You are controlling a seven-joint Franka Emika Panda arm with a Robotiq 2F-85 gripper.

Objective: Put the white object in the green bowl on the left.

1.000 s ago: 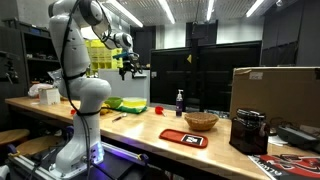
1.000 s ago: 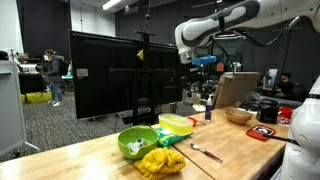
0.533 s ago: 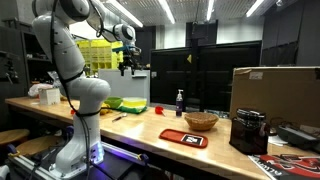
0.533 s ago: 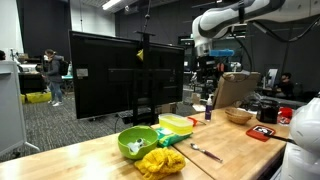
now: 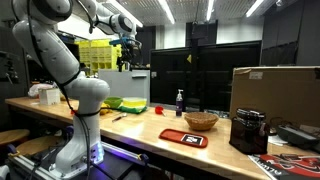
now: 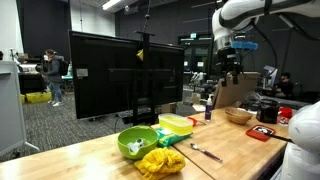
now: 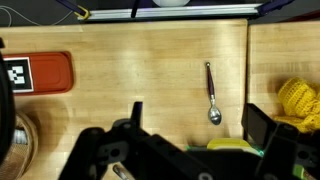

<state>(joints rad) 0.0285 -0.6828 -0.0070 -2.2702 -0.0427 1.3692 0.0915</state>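
Note:
The lime-green bowl (image 6: 137, 142) stands near the table's end; it also shows in an exterior view (image 5: 113, 102). A small pale thing (image 6: 133, 149) seems to lie inside it, too small to tell what. My gripper (image 6: 230, 68) hangs high above the table, well apart from the bowl, and shows in both exterior views (image 5: 126, 58). In the wrist view its jaws (image 7: 200, 125) are open and empty, looking down on a spoon (image 7: 211, 95). The bowl is barely in the wrist view.
A yellow cloth (image 6: 160, 161) lies by the bowl, with a yellow-green container (image 6: 177, 124) behind. A woven bowl (image 6: 238, 115), a red board (image 7: 40, 73), a dark bottle (image 5: 180, 102), a cardboard box (image 5: 275, 95) and a white bundle (image 5: 43, 93) are on the table.
The arm has swung round, carrying the open gripper sideways high above the table, further from the green bowl's end in one exterior view. Nothing on the table has moved.

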